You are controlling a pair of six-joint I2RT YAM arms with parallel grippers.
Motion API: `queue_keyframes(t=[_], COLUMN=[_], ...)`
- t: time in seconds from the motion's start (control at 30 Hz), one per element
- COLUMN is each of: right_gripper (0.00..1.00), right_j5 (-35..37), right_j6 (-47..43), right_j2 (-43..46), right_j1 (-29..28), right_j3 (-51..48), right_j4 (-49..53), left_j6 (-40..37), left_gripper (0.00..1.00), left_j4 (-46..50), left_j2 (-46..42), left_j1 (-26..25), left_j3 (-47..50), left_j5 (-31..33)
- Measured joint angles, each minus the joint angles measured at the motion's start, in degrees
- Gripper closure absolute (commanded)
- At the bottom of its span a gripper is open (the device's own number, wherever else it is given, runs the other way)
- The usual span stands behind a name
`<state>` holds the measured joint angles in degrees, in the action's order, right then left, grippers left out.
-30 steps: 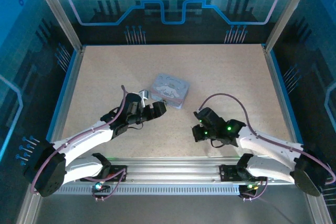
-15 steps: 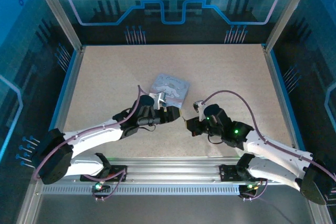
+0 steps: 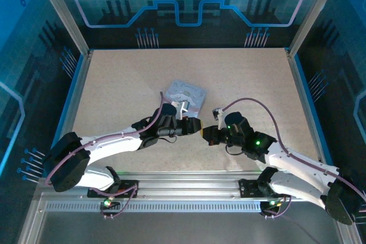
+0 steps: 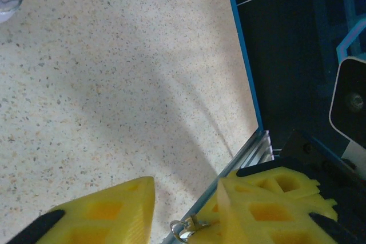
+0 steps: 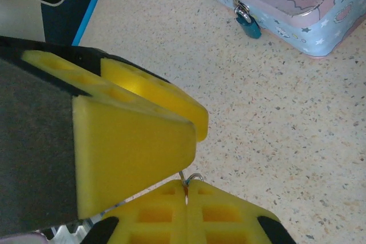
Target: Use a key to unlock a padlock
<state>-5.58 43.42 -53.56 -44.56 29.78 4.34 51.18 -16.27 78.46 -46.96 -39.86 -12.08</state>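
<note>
Yellow pads of R gripper point(image 5: 186, 195) pinched on key point(image 5: 187, 182), L gripper point(image 4: 186, 186) spread open, tip-to-tip w/ it; padlock point(image 5: 247, 24) hangs off tin box point(image 5: 297, 4) near face, just far of both, key aimed left, not at it

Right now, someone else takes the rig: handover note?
Right gripper: shut on the key, which pokes out between its pads.
Left gripper: open, nose to nose with the right; the key ring sits in its gap.
Padlock: hanging on the latch of the tin box, on the table.
Done: key gripped. Left: carry key to padlock, insert, turn.
</note>
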Motion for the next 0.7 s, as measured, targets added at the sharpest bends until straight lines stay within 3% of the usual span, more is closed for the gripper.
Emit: queue_keyframes(t=[0.3,0.5,0.7], right_gripper=[0.93,0.82,0.73], right_j5=[-2.58,-8.41,-16.63], right_j6=[0.98,1.36,1.64], right_j2=[0.22,2.36,5.42], right_j1=[1.68,5.92,15.15], right_j3=[-1.29,-3.80,-8.76], right_j4=[-1.55,-3.58,-8.15], left_j6=[-0.11,-0.59,-2.23], left_gripper=[0.99,1.00,1.00], left_j4=[-0.44,-0.55,1.22], left_j2=[0.26,0.20,-0.96], left_j1=[-0.09,-0.35,-0.35], left_j3=[-0.20,-0.37,-0.39], left_j5=[0.00,0.09,0.46])
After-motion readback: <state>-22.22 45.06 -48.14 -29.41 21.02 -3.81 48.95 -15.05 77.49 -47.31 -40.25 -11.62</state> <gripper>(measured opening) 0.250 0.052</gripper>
